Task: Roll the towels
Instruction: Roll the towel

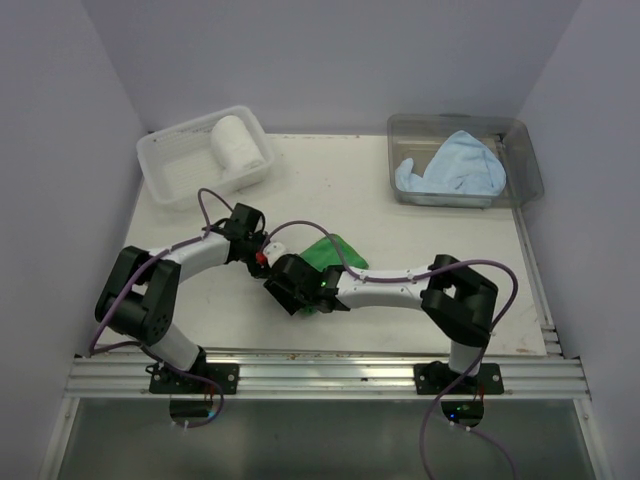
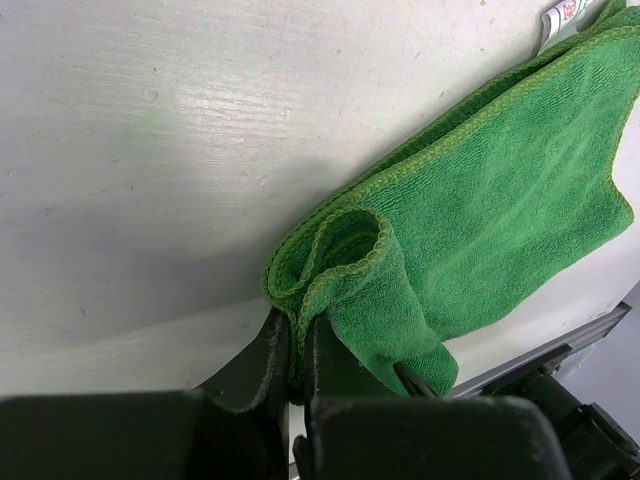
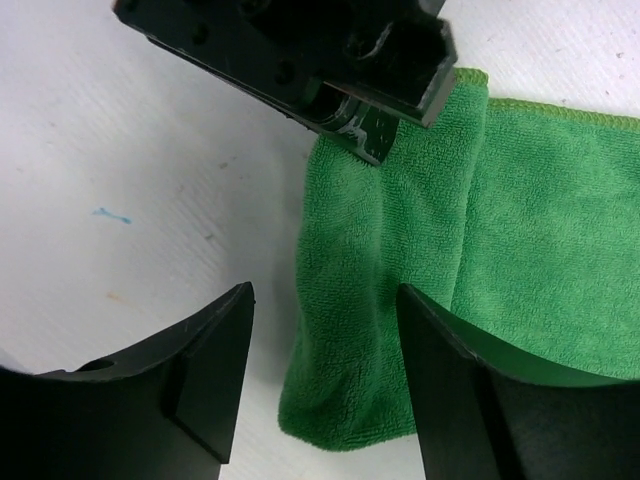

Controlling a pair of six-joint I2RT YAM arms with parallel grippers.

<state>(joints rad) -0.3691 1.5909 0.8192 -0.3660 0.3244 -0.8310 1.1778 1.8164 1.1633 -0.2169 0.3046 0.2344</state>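
Here, left jaws clamped on the curled edge of the green towel (image 2: 500,190), lying on the white bench (image 2: 150,150), right jaws apart over its folded end.

The green towel (image 2: 500,200) lies flat, one edge curled into a loose roll pinched in the left pincer (image 2: 296,335). Well beyond it, the white towel (image 1: 236,143) seems rolled. The light blue towel (image 1: 452,168) lies crumpled.

I see a white table (image 1: 330,190) boxed in by pale walls (image 1: 330,60). At its far left corner a white basket (image 1: 170,175) sits askew. At the far right, well apart from it, stands a clear tub (image 1: 525,160). A metal rail (image 1: 330,372) runs along the near edge. A small blue mark (image 3: 112,214) shows on the tabletop.
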